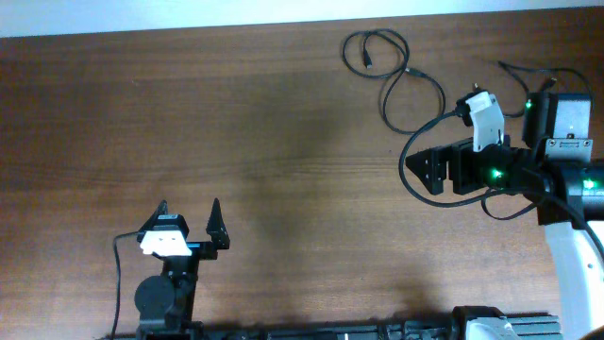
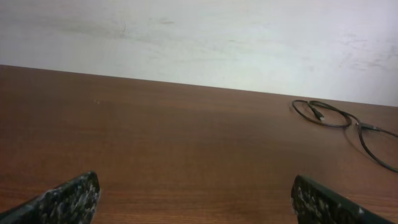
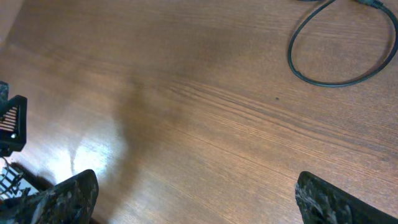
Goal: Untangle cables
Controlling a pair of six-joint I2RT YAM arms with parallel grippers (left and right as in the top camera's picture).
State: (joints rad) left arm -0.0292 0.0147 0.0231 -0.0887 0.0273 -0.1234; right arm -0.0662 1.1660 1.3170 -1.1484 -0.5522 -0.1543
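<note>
A: Where are the cables point(image 1: 411, 90)?

B: Upper right of the overhead frame, flat on the table point(image 1: 283, 142). There's a small coil near the top edge and a looser loop below it. The cords look thin and black, with small plug ends.

A: Any grip on them?

B: None. The right gripper's jaws are spread wide with only bare wood between them. One loop lies ahead, at the upper right of the wrist view. The left gripper point(image 1: 188, 215), lower left, is also released and well apart from the cords.

A: Progress?

B: I'd say early. The cords cross in the small coil and where the loops meet, so separating them remains. I can't tell how many cords there are.

A: Containers?

B: None in view, so nothing to sort into.
</note>
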